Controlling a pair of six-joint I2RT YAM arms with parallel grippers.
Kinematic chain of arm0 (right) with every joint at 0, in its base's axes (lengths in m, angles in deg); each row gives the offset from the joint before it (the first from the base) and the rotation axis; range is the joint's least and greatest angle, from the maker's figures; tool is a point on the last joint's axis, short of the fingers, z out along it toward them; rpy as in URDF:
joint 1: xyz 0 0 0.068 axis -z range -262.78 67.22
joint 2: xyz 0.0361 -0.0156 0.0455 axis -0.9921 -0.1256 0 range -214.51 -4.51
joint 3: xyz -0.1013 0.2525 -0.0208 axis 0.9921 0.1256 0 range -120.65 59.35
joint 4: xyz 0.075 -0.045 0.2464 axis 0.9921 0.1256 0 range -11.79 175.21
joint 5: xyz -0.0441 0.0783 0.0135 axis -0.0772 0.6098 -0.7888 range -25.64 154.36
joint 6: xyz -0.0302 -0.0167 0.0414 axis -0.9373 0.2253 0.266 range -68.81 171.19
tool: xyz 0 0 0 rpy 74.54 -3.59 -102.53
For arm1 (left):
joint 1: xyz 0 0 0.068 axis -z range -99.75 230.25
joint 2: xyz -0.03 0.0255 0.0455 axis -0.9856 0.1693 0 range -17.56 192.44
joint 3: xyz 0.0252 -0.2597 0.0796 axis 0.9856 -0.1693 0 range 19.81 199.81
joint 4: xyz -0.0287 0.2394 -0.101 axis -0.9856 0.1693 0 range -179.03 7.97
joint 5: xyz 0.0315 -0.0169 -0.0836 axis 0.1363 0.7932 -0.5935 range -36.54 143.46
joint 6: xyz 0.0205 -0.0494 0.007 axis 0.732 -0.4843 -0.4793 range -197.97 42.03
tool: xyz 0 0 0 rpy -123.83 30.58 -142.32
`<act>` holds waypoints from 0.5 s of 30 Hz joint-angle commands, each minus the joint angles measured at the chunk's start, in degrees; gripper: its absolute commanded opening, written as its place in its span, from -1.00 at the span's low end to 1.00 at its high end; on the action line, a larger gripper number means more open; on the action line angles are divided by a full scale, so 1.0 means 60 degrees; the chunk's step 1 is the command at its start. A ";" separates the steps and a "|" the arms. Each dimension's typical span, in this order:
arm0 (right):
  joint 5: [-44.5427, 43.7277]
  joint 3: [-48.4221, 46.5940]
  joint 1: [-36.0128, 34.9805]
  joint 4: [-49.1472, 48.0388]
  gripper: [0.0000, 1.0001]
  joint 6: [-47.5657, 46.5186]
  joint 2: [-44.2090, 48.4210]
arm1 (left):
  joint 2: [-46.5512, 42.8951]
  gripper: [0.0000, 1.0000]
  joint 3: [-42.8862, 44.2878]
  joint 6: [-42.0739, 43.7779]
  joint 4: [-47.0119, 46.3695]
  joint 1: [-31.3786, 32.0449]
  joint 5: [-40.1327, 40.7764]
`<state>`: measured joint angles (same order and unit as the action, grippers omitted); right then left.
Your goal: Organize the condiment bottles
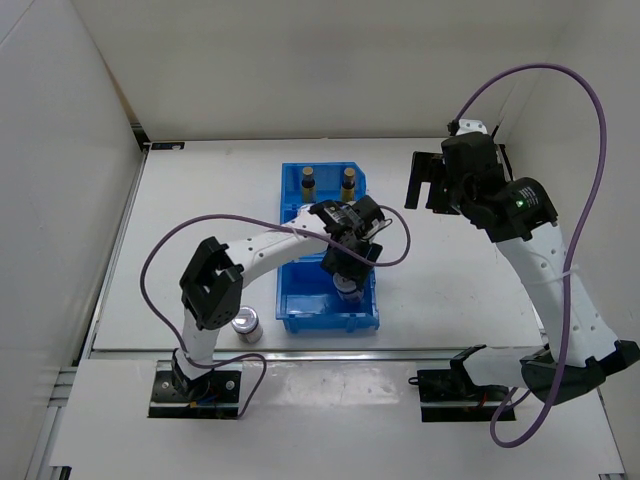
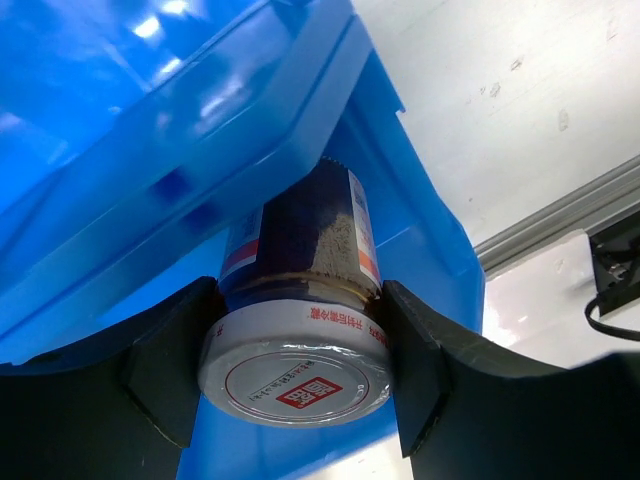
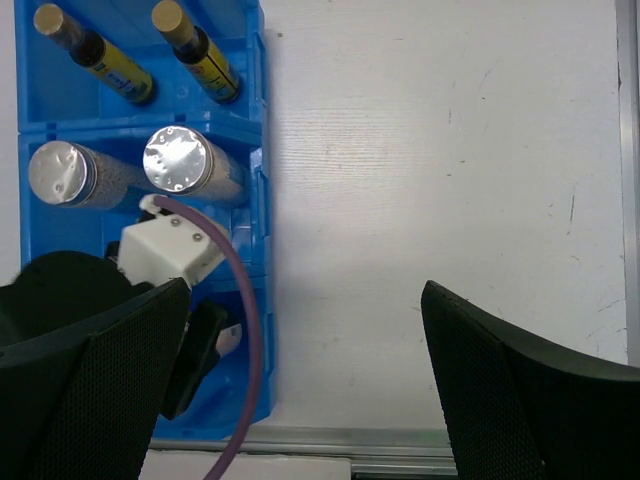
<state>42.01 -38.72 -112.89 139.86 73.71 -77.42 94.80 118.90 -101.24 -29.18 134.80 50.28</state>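
Observation:
My left gripper (image 1: 346, 272) is shut on a short silver-lidded jar with a red mark (image 2: 296, 372) and holds it in the near compartment of the blue bin (image 1: 330, 322). Its fingers (image 2: 420, 370) press on both sides just under the lid. Two slim dark bottles with yellow labels (image 3: 98, 52) (image 3: 200, 50) stand in the far compartment. Two silver-lidded jars (image 3: 62, 172) (image 3: 180, 160) stand in the middle one. Another silver-lidded jar (image 1: 246, 322) stands on the table beside the left arm. My right gripper (image 3: 300, 380) is open and empty, high above the table right of the bin.
The bin (image 3: 255, 120) sits mid-table with its long side running away from me. A metal rail (image 3: 400, 440) marks the table's near edge. White walls enclose the left, back and right. The left arm's purple cable (image 3: 245, 340) arcs over the bin.

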 commanded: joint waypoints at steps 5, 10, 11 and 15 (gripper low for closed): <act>-0.0245 -0.0268 -0.0021 -0.0035 0.99 0.0099 0.0124 | 0.0156 -0.46 0.0126 -0.0019 -0.0396 0.0167 -0.0262; -0.0465 -0.0356 -0.0021 -0.0035 0.99 0.0099 0.0124 | -0.0180 0.54 0.0227 -0.0019 -0.0396 0.0167 0.0265; -0.0465 -0.0356 -0.0021 -0.0035 0.99 0.0099 0.0124 | -0.0384 0.75 0.0373 -0.0019 -0.0280 0.0167 0.0266; -0.0465 -0.0443 -0.0021 -0.0035 0.99 0.0011 0.0036 | -0.1042 0.98 0.1120 0.0215 0.0188 0.0167 0.1229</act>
<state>40.66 -38.74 -112.89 139.88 73.67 -77.42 96.53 120.80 -101.22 -28.85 136.02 52.33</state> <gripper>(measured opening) 0.995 0.980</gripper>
